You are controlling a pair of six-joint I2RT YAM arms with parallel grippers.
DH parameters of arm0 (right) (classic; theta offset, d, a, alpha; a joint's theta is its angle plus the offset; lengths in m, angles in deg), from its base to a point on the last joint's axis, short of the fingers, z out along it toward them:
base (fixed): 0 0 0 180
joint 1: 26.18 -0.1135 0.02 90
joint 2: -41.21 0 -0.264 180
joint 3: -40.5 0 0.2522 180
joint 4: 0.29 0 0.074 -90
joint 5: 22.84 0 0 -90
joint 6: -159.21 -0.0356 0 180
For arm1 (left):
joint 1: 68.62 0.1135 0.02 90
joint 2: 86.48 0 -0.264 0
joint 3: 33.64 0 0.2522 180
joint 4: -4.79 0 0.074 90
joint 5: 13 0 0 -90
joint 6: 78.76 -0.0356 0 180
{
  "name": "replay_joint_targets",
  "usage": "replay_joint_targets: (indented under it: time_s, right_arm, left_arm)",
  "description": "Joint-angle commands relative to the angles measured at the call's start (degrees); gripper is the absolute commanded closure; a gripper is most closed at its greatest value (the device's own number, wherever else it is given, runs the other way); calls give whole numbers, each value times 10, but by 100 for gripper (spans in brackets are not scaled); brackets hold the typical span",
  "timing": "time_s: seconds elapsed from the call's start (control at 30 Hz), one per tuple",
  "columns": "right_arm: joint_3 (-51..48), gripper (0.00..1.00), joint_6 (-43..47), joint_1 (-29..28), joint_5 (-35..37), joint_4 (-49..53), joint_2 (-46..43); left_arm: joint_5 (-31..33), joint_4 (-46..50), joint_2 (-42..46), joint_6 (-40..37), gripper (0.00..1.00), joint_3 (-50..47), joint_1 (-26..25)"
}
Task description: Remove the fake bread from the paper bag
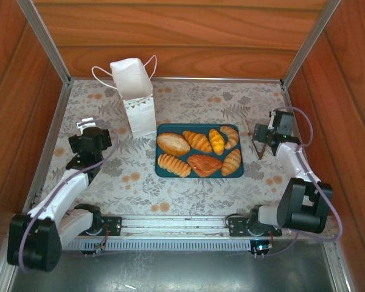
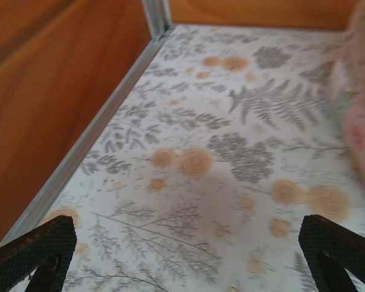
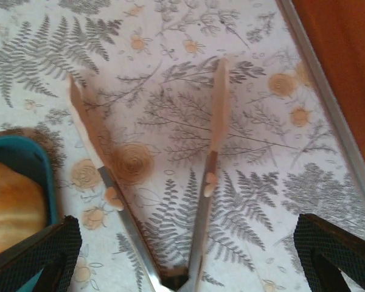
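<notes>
— Fake bread, the seven small golden-brown toy pastries [image 1: 198, 152]: where is it sitting?

— All seven pieces are lying on the flat teal plastic tray [image 1: 170, 128] in the middle of the fern-and-flower printed table [image 1: 140, 182], in rows of four and three. A pale oval bun [image 1: 173, 144] is resting at the tray's far left corner. A reddish flat pastry [image 1: 205, 164] is lying in the middle of the near row.

— And the bag?

— The small white paper bag [image 1: 134, 91] with thin cord loop handles is standing upright just beside the tray's far left corner. The fake bread is lying apart from it. I cannot tell from here what is inside it.

— What are the arms doing?

— The left gripper [image 2: 185, 234] is hovering over bare table to the left of the tray, on the near side of the bag. Its black fingers [image 2: 36, 246] are spread wide and gripping nothing. The right gripper [image 3: 185, 240] is hanging to the right of the tray, its jaws likewise standing wide apart, released. Wood-tipped metal tongs [image 3: 216, 121] are lying on the table under it, their arms splaying between its fingers [image 3: 331, 243] without touching them.
</notes>
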Motion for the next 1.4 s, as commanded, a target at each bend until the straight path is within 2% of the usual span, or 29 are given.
replay_joint_targets:
  time_s: [0.0,0.13,0.23,0.37,0.47,0.57,0.67,0.77,0.8,0.93,1.27,1.37]
  right_arm:
    - [-76,3,-18,3,-64,-164,-12]
    - [-111,3,-40,2,-89,-203,-5]
    - [-159,3,-49,0,-100,-291,1]
    - [-194,2,-67,-2,-99,-387,8]
    - [-180,2,-64,-5,-108,-405,32]
    - [-163,2,-65,-22,-103,-409,52]
    - [-156,0,-51,-54,-63,-437,91]
    - [-164,0,-30,-95,14,-486,117]
    - [-167,0,-35,-97,22,-474,109]
    - [-199,0,-52,-98,68,-550,125]
    - [-196,0,-53,-100,69,-534,122]
    - [-202,0,-18,-100,-10,-549,124]
  left_arm:
    - [-7,-74,-60,-18,0,3,36]
    - [-30,-181,-122,-22,0,-25,44]
    - [-80,-299,-166,-30,0,-53,48]
    - [-115,-347,-229,-81,0,-33,50]
    - [-153,-377,-257,-63,0,-39,75]
    - [-156,-490,-313,-71,0,-69,78]
    - [-154,-482,-311,-68,0,-69,79]
    - [-152,-481,-311,-68,0,-67,79]
    - [-151,-481,-309,-68,0,-68,79]
    - [-138,-481,-308,-64,0,-69,78]
    - [-140,-481,-306,-65,0,-70,79]
    - [-245,-478,-313,-97,0,-65,83]
